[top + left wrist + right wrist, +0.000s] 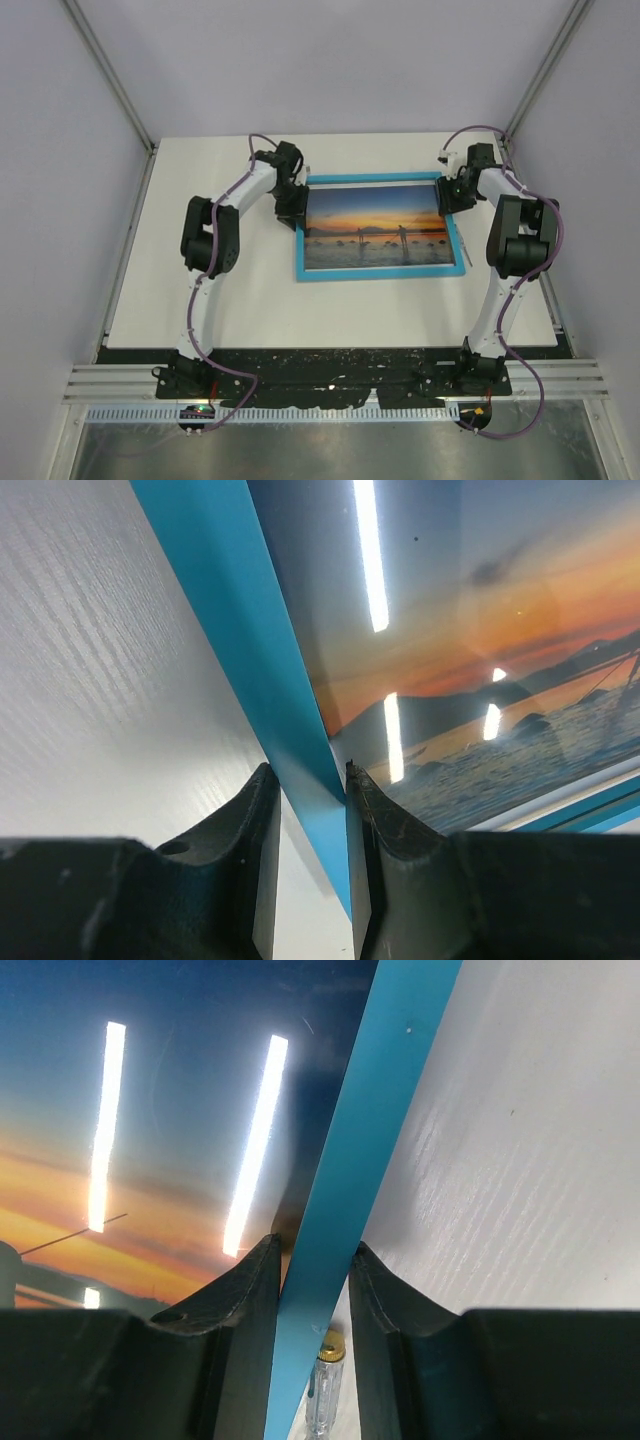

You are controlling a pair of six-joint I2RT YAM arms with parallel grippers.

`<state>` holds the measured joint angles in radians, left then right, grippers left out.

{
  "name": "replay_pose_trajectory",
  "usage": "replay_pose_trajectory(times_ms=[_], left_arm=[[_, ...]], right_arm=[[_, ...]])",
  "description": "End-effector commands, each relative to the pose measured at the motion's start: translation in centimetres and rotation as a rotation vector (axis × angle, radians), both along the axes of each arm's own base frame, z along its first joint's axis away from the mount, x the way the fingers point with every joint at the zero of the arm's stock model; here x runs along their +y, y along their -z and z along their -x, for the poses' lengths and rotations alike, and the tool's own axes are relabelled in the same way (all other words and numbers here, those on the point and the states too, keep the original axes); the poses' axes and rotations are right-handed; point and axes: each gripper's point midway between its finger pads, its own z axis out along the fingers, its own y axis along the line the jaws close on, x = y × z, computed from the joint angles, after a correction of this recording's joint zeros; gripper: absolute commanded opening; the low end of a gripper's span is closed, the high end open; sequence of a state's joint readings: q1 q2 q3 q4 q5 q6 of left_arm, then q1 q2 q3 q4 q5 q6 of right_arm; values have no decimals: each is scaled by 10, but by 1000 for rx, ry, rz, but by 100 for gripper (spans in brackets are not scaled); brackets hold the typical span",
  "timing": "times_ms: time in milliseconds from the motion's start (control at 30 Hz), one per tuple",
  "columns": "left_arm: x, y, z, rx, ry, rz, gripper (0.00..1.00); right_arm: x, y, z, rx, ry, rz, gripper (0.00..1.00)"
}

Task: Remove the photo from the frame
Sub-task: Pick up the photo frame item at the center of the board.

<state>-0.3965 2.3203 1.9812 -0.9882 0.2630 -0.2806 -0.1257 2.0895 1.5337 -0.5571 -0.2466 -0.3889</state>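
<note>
Presently, the left gripper is seen closed down narrow on the left side rail of the frame. One finger is set at the rail's outer edge over the table, the other at its inner edge over the glazed picture. The right gripper is likewise clamped across the right side rail, the blue band filling the gap between its fingers. The frame is found face up on the far half of the table, caught near the middle of its side rails. Its long axis is laid left to right. The photo is seated inside, sky toward the far edge, water toward the arm bases. A small clear item with a gold cap is noted beside the right rail.
</note>
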Motion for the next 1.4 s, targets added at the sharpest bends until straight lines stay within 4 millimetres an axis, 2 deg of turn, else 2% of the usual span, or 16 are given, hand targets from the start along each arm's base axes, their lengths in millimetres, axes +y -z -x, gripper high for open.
replay_pose_trajectory(times_ms=[0, 167, 400, 700, 800, 833, 900, 1000, 1133, 1367], left_arm=[[-26, -65, -11, -130, 61, 134, 8], [-26, -89, -14, -182, 57, 157, 6], [-21, -100, -10, -195, 56, 166, 5], [3, -117, -13, -223, 17, 170, 5], [11, -120, -13, -224, 2, 170, 5], [14, -121, -14, -225, -3, 171, 5], [20, -122, -14, -226, -10, 171, 5], [34, -122, -13, -222, -24, 158, 4], [64, -125, -13, -214, -51, 124, 4], [137, -130, -10, -207, -161, 56, 4]], right_arm=[[-1, -13, 10, 27, -22, 18, 20], [6, -25, 9, 7, -27, 11, 19], [22, -45, 5, -34, -44, 8, 16], [46, -80, -6, -100, -55, 51, 14], [46, -87, -7, -106, -44, 57, 13], [62, -90, -8, -114, -78, 59, 13], [69, -96, -9, -122, -89, 59, 13], [86, -102, -8, -125, -120, 59, 13], [115, -108, -5, -129, -179, 59, 13], [175, -113, -4, -121, -293, 33, 13]])
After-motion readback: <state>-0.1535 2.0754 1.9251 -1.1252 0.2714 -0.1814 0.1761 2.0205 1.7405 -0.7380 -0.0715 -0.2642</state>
